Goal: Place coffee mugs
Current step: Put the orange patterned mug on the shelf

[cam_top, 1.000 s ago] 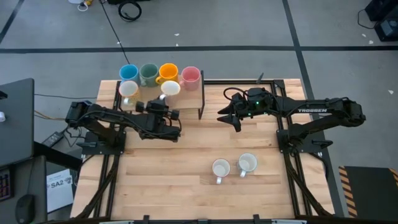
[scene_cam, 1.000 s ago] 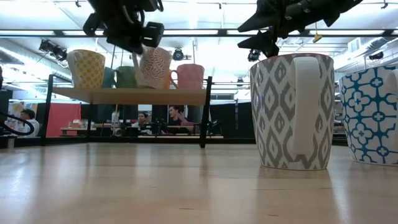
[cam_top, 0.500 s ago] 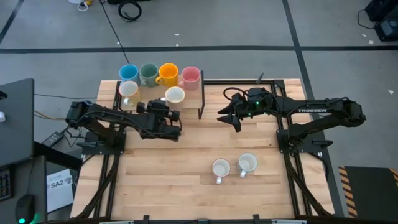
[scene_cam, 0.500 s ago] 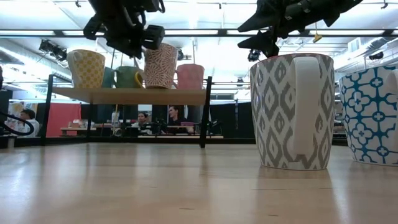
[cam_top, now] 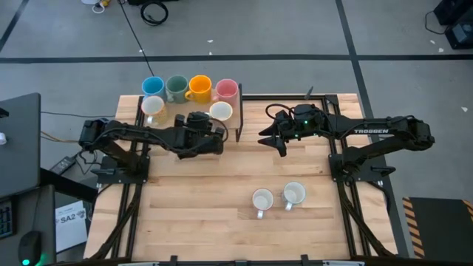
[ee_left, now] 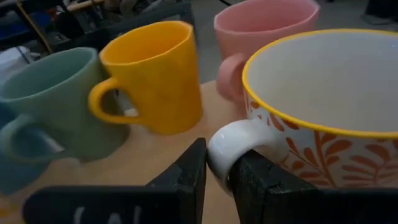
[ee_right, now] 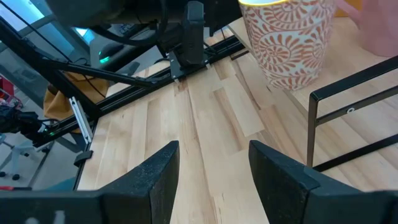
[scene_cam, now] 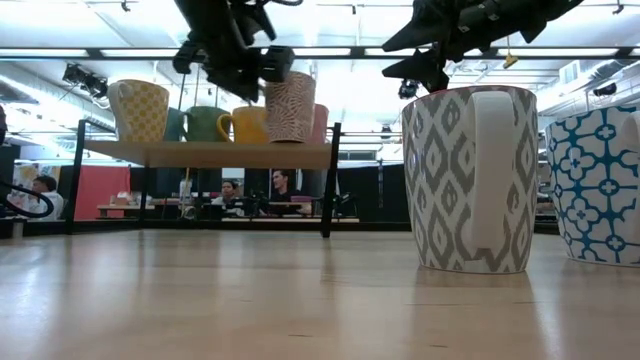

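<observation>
Your left gripper, clenched on a white mug's handle, is carrying it just over the shelf toward its right end, beside the pink mug. Your right gripper is waiting, released, mid-table; two mugs are sitting near the front edge.

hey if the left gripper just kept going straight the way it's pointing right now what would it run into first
Probably the pink mug. The left gripper is shut on the handle of the orange-patterned mug, and the pink one stands just beyond it on the shelf; depth is hard to judge.
</observation>
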